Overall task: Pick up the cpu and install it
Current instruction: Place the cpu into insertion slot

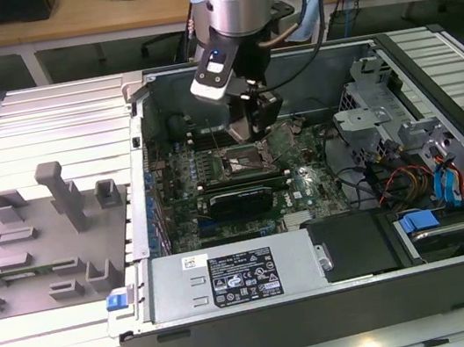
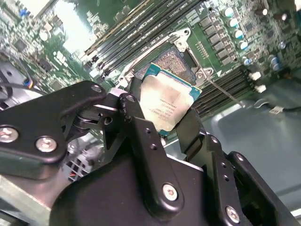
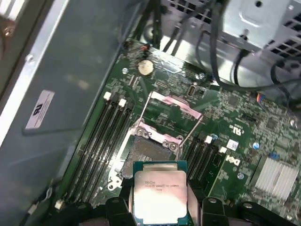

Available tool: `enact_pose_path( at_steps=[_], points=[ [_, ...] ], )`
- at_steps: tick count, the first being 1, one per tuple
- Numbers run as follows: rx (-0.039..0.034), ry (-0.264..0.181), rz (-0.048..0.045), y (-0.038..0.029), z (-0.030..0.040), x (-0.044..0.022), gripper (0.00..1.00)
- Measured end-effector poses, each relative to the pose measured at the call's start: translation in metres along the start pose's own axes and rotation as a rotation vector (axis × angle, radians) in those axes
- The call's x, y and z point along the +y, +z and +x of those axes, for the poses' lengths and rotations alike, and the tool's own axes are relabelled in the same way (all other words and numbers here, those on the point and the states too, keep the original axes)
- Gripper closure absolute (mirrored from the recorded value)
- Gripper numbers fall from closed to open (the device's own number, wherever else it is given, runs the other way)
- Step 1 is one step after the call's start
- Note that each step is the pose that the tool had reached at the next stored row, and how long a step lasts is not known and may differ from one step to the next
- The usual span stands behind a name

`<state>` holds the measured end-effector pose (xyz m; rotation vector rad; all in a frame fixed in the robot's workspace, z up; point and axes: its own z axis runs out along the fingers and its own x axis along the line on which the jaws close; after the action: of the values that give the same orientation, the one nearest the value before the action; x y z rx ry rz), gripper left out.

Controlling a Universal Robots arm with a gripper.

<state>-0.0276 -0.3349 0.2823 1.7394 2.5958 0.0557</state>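
The cpu, a flat square chip with a pale silver top and a green rim, is held between the black fingers of my gripper. It hangs just above the open socket on the green motherboard, whose metal load plate is flipped up. In the exterior view my gripper reaches down into the open computer case, over the socket; the cpu is hidden there.
Memory slots flank the socket on both sides. A long black expansion card lies in front of the socket. Drive cages and cables fill the case toward the exterior view's right. A grey fixture plate sits outside the case.
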Motion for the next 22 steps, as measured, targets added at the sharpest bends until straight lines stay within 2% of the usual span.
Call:
enact_pose_path(
  at_steps=[5,9,12,17,22],
  points=[
    [-0.0059,0.152,-0.001,0.0005,0.0,0.0,0.46],
    [-0.0094,0.242,-0.0015,0.001,0.0,0.0,0.46],
    [-0.0131,0.335,-0.002,0.0018,0.0,-0.0001,0.46],
    [-0.0131,0.344,-0.0024,0.0022,0.0,-0.0001,0.46],
    [-0.0135,0.344,-0.0029,0.0084,0.0001,-0.0007,0.46]
  ],
)
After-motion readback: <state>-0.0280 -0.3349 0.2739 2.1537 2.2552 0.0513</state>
